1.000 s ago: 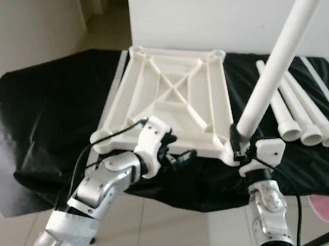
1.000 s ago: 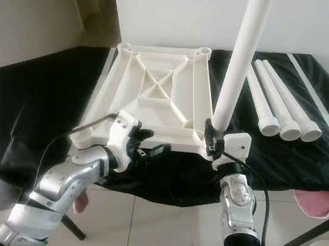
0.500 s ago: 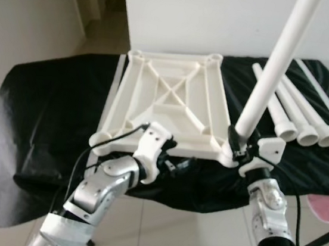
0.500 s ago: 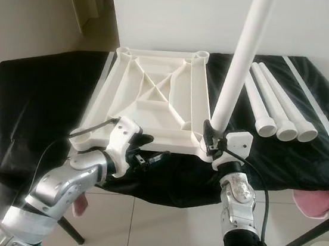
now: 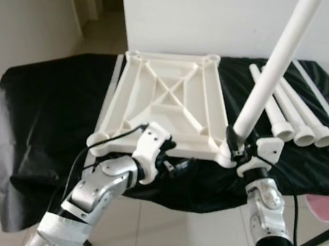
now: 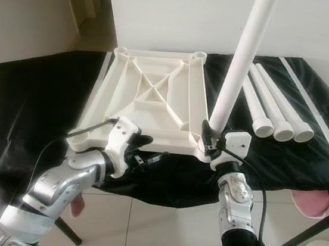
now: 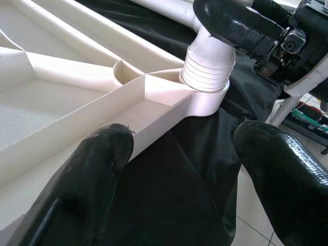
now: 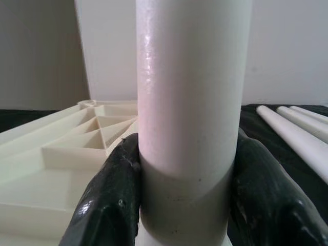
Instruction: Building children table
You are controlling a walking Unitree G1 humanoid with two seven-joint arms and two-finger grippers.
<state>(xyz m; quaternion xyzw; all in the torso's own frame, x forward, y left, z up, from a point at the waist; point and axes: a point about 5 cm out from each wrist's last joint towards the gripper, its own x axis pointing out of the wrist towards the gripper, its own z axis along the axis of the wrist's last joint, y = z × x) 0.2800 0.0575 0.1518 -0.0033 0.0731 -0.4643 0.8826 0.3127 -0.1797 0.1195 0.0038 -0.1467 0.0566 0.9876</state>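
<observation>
Little is changed from a second ago: the leg is still clamped near its threaded base by the right gripper, seated in the top's corner socket. The left gripper is held open at the near edge, gripping nothing; tightening appears unfinished.

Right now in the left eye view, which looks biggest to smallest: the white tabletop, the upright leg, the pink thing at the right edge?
1. White tabletop
2. Upright leg, nearer the camera, so this ranking is unsure
3. Pink thing, partly cut off

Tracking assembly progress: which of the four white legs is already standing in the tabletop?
The leg clamped by the right gripper, upright in a corner socket; the three spare legs lie flat.
</observation>
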